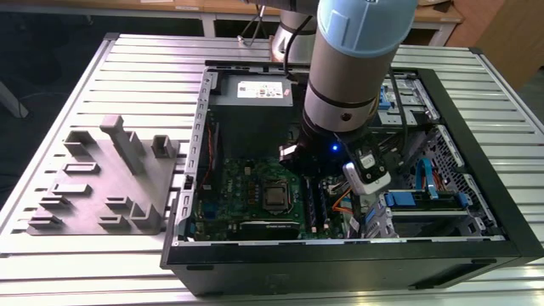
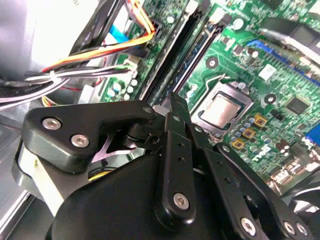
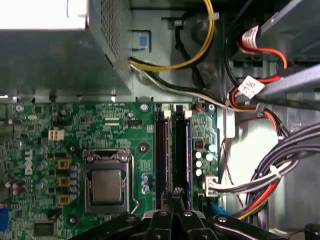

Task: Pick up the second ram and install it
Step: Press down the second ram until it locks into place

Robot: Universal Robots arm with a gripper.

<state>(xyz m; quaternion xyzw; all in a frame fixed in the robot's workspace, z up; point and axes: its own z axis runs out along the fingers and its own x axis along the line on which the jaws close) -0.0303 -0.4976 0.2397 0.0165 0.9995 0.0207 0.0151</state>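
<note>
Gripper (image 3: 176, 197) over half-hidden second ram (image 3: 180, 150)

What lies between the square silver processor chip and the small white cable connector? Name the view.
A pair of long black memory slots, side by side on the green motherboard, seen in the first wrist view.

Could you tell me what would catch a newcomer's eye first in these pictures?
Most striking is the arm reaching down into the open computer case on the slatted table, over the green motherboard. In the first wrist view the gripper sits right above the ram slots, beside the silver processor. A grey block with upright posts stands outside the case, at the exterior view's left.
</note>
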